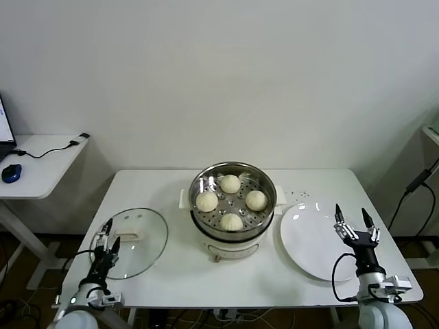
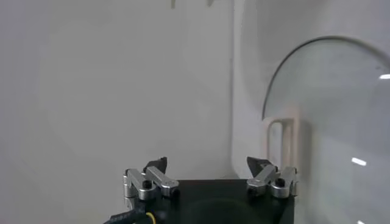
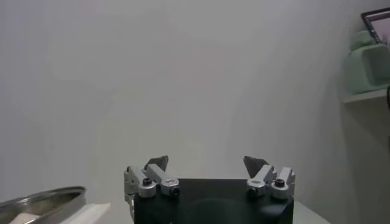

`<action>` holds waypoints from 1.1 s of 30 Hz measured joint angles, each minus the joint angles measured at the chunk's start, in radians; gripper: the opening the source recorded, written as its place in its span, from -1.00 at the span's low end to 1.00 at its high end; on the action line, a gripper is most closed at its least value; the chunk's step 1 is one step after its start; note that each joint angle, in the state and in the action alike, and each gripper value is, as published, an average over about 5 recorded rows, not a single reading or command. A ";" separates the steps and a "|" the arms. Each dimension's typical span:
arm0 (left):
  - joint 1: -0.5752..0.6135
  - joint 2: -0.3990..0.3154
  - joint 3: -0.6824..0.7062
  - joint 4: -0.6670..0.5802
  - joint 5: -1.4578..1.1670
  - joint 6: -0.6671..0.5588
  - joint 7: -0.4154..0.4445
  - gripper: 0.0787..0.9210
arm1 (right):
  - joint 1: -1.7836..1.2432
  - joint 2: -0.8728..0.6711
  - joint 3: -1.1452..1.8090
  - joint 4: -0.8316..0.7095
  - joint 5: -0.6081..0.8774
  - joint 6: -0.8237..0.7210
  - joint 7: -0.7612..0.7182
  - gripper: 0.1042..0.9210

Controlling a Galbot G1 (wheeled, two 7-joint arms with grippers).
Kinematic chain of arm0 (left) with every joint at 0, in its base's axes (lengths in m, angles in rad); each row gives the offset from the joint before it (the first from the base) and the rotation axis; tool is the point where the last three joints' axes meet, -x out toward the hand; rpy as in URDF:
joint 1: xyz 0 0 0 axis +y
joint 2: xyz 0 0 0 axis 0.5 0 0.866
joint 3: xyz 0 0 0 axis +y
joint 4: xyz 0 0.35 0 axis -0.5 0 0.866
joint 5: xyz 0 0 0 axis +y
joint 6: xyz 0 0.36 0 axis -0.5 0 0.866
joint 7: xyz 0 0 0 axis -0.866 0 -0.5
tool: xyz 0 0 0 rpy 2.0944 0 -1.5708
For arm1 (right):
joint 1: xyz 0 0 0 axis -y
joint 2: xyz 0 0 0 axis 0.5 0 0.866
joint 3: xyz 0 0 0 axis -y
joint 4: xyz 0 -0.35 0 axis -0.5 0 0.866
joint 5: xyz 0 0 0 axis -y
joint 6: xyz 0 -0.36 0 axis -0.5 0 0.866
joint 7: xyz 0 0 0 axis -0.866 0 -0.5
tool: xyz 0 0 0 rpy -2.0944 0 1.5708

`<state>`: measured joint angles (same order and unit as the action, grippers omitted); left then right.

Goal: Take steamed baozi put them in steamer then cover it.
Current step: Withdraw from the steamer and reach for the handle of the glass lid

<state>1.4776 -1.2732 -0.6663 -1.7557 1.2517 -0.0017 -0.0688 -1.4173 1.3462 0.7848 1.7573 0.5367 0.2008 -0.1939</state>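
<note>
Four steamed baozi (image 1: 230, 201) sit inside the steamer (image 1: 233, 179), while the cover (image 1: 139, 240) lies flat on the table (image 1: 171, 188) to the steamer's left. The left gripper (image 1: 109, 232) hovers at the cover's outer edge and the right gripper (image 1: 355, 218) over the white plate (image 1: 309, 240) right of the steamer, each with fingers spread and empty.

I can read no text, label, brand or number on anything before me. The small marks on the white rectangular table (image 1: 312, 192) are too small to tell.

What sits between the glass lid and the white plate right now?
In the head view, the steamer stands between the glass lid on its left and the white plate on its right, with all four baozi inside its basket.
</note>
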 measured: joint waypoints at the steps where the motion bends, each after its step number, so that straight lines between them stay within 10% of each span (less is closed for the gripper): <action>1: -0.004 0.001 0.004 0.006 0.002 -0.003 0.001 0.77 | -0.002 0.001 0.001 -0.002 -0.001 0.002 0.001 0.76; 33: -0.155 0.010 0.061 0.204 0.072 0.020 -0.009 0.77 | -0.017 0.017 0.025 -0.053 -0.011 0.033 0.013 0.76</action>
<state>1.3222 -1.2637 -0.6052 -1.5517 1.3241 0.0181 -0.0776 -1.4347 1.3627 0.8093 1.7045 0.5257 0.2340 -0.1812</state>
